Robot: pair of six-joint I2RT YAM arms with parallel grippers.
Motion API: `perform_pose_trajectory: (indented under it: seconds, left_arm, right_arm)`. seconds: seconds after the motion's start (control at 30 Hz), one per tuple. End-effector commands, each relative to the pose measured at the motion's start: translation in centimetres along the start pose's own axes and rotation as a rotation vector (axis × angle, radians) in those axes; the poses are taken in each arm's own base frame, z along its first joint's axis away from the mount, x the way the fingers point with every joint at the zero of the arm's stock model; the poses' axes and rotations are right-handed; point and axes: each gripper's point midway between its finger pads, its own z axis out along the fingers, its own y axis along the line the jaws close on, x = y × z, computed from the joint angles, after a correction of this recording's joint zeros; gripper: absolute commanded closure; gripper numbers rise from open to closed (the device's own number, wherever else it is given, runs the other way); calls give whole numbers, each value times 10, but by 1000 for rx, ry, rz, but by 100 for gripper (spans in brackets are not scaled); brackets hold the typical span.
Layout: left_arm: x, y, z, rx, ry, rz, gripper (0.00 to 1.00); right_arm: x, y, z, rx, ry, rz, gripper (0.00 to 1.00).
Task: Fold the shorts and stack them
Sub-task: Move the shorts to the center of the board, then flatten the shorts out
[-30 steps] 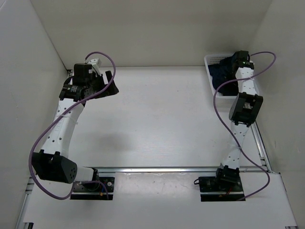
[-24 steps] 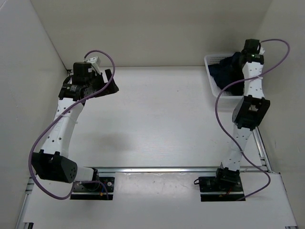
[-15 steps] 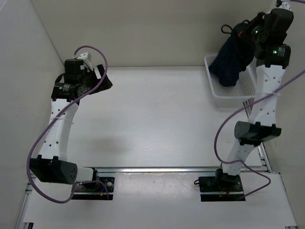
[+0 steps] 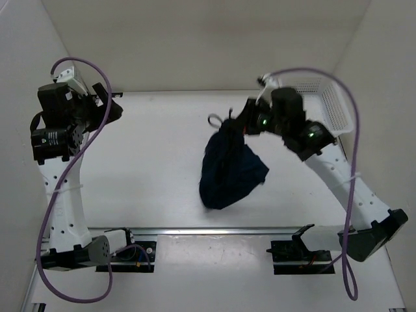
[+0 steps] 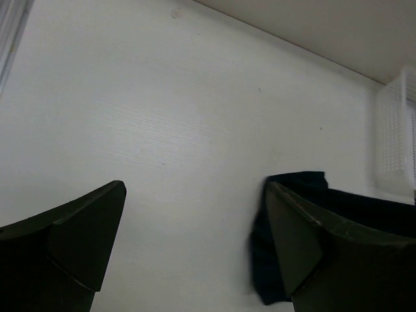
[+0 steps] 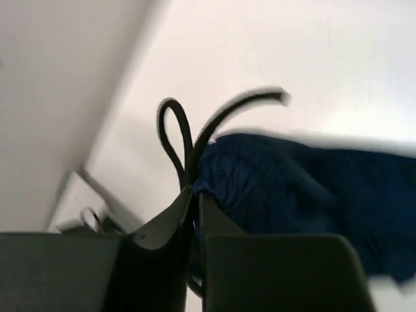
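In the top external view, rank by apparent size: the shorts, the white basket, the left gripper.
1. The shorts, hanging from the right gripper. They are raised toward the camera, which may enlarge them.
2. The white basket, partly hidden behind the right arm.
3. The left gripper, open and clearly smallest.

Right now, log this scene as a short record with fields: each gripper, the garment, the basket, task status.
right gripper: shut on the shorts at their top edge
left gripper: open, holding nothing, raised at the far left
shorts: dark navy, bunched, hanging over the middle of the table
basket: white, far right corner
status: not yet folded
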Motion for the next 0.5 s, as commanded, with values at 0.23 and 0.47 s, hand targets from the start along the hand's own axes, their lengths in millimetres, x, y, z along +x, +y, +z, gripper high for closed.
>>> perform_pose_trajectory:
  seconds: [0.23, 0.47]
  left_arm:
    - [133, -50, 44, 293, 396, -25, 0]
    - [262, -72, 56, 238, 726, -49, 0]
  right_arm:
    - [172, -139, -17, 457, 317, 129, 4]
    - [208, -113, -6, 336, 430, 232, 8]
